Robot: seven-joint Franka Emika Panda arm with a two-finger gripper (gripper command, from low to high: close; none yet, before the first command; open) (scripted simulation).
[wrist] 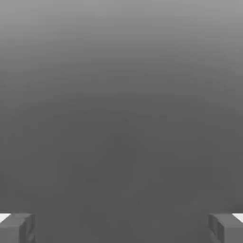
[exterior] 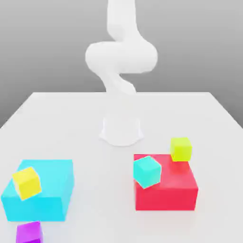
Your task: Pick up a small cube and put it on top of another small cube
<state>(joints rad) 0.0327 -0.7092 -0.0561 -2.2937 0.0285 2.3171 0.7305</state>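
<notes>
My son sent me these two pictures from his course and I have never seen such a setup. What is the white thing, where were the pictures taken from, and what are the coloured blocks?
These are computer renders, not photographs. The white shape is a robot arm standing on a white table, seen by a camera off the arm. The other picture comes from a camera on the arm's hand: the two grey tips at its edge are the fingers of the gripper. Its jaws stand wide apart with nothing between them, so nothing is held.

On the table lie a big cyan block and a big red block. A small yellow cube and a small teal cube sit on top of these. A lime cube sits at the red block's far corner, and a purple cube lies nearest the camera.
</notes>
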